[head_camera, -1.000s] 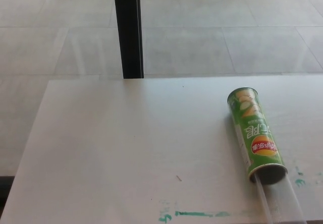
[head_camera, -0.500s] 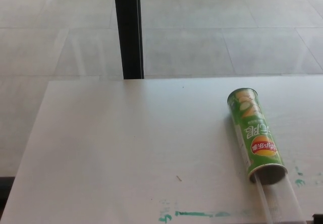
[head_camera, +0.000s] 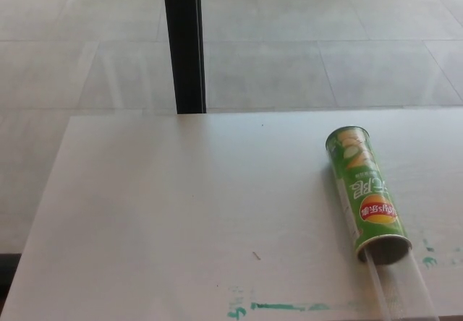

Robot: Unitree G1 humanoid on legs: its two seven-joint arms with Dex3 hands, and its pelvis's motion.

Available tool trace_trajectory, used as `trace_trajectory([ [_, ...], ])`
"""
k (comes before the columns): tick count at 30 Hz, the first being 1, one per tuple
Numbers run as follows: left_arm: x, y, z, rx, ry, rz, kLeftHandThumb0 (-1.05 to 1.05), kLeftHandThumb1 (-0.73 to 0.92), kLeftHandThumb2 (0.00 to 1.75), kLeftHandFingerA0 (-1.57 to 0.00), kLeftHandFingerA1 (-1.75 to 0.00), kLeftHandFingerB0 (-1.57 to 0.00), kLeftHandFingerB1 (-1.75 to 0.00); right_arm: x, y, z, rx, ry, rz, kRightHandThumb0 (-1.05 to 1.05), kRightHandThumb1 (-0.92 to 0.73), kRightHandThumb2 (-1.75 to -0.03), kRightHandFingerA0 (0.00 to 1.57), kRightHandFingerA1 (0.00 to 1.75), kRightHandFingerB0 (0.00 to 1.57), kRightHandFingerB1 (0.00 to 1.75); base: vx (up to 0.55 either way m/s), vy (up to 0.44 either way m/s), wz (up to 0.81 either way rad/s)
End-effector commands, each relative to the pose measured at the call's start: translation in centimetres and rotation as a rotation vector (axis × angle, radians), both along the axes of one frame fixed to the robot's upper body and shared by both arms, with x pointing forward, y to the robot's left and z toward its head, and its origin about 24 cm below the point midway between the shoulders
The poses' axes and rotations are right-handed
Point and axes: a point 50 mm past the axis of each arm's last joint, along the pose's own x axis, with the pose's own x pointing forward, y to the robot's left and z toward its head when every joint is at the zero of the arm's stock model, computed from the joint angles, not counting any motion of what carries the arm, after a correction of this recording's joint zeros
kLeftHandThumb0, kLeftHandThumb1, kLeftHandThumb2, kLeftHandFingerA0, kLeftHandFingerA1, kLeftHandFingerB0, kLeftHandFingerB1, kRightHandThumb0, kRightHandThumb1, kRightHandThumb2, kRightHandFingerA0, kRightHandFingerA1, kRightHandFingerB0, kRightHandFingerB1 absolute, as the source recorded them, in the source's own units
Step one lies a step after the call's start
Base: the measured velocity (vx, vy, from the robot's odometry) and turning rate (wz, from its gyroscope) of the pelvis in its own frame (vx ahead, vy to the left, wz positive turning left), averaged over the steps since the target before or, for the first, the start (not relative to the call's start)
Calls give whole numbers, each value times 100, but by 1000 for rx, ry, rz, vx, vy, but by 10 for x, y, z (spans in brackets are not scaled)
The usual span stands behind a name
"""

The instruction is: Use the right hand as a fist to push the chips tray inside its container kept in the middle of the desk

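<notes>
A green chips can [head_camera: 367, 193] lies on its side on the right part of the white desk [head_camera: 181, 212]. Its closed end points away from me and its open mouth [head_camera: 383, 249] faces the near edge. A clear plastic chips tray [head_camera: 401, 285] sticks out of the mouth and runs down to the picture's bottom edge. How much of the tray sits inside the can is hidden. Neither of my hands shows in the head view.
A black upright post [head_camera: 184, 43] stands behind the desk's far edge, with pale tiled floor [head_camera: 325, 61] beyond. Green paint smears [head_camera: 275, 306] mark the desk near its front edge. The desk's left edge slants down toward the bottom left.
A small dark shape that showed at the bottom right corner half a second ago is gone. The can and tray have not moved.
</notes>
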Motion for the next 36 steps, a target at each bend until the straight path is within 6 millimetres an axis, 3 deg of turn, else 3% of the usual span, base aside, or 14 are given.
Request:
trace_trajectory([
  [1,-9,15,15,15,2,47,-71,92,71,-49,-61,-30,-44,10,-15,-25,-482,-70,39,-59,-80,-64,76,103,55,45,0,0,0],
  [7,-9,15,14,27,25,31,-72,92,71,-50,-60,-29,-43,21,-24,-34,-538,-133,-14,-59,-82,-64,76,81,54,43,0,0,0],
  [8,-9,15,14,29,18,37,-70,75,111,-49,-68,-27,-55,27,-27,-38,-545,-155,-35,-62,-83,-65,78,87,56,45,0,0,0],
  [9,-9,15,14,31,27,26,-73,92,74,-50,-63,-37,-49,28,-29,-39,-550,-154,-47,-62,-83,-65,78,89,56,44,0,0,0],
  [13,-9,15,15,11,-17,58,-72,92,71,-50,-64,-35,-48,33,-31,-44,-569,-185,-65,-63,-82,-65,81,96,59,45,0,0,0],
  [14,-10,15,15,13,-15,55,-71,92,71,-50,-62,-29,-44,34,-31,-45,-574,-194,-72,-62,-69,-108,79,87,53,61,0,0,0],
  [15,-9,15,15,17,-10,50,-71,92,71,-52,-63,-26,-41,37,-32,-47,-578,-208,-85,-64,-83,-64,79,86,60,45,0,0,0],
  [18,-10,15,15,25,4,42,-72,92,72,-50,-62,-30,-44,43,-34,-55,-608,-210,-98,-65,-84,-64,81,82,62,43,0,0,0],
  [19,-10,16,16,28,-8,57,-68,74,110,-51,-70,-31,-57,46,-34,-57,-609,-218,-99,-64,-84,-65,82,87,61,44,0,0,0],
  [20,-10,16,16,28,-12,63,-68,74,110,-51,-70,-31,-57,46,-33,-58,-610,-221,-99,-64,-84,-65,82,87,61,44,0,0,0],
  [21,-10,16,16,31,-2,43,-71,92,72,-50,-64,-28,-45,49,-34,-62,-592,-216,-116,-63,-82,-65,85,88,63,46,0,0,0],
  [24,-9,15,15,15,-20,52,-71,92,71,-49,-64,-28,-44,53,-36,-65,-604,-215,-123,-64,-83,-65,83,86,61,45,0,0,0],
  [27,-7,15,15,31,-17,80,-68,92,68,-55,-65,-47,-54,66,-36,-71,-624,-215,-139,-64,-83,-65,84,88,60,43,0,0,0],
  [36,-8,18,19,28,-11,45,-70,92,75,-50,-63,-36,-50,68,-35,-78,-571,-210,-156,-66,-86,-66,84,97,62,44,0,0,0],
])
